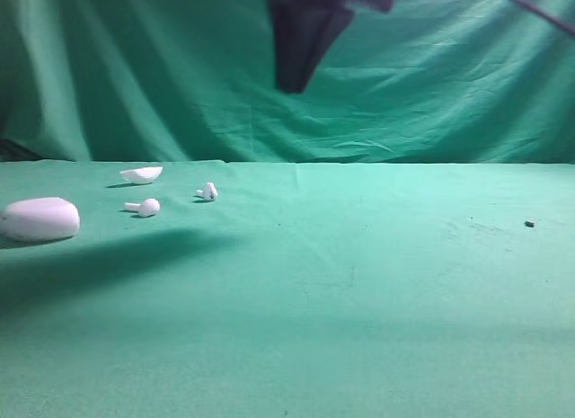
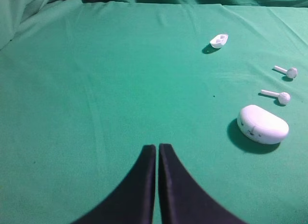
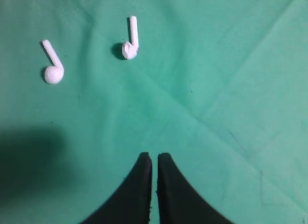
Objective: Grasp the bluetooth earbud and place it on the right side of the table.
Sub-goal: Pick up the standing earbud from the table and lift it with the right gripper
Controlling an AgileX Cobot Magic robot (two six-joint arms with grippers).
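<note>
so the table (image 1: 377, 292), draped in wrinkled green cloth, carries everything near its far left corner. largest is the oval white case (image 1: 39, 218) at the left edge, then a shallow white shell (image 1: 142, 174) by the far edge. between them lies the twin earbud (image 1: 145, 207), and just right of it the bluetooth earbud (image 1: 208, 192), untouched. the right gripper (image 3: 154, 159) hangs above the cloth, fingers nearly pressed together, pinching nothing. the left gripper (image 2: 157, 148) likewise shows only a sliver of gap.
</note>
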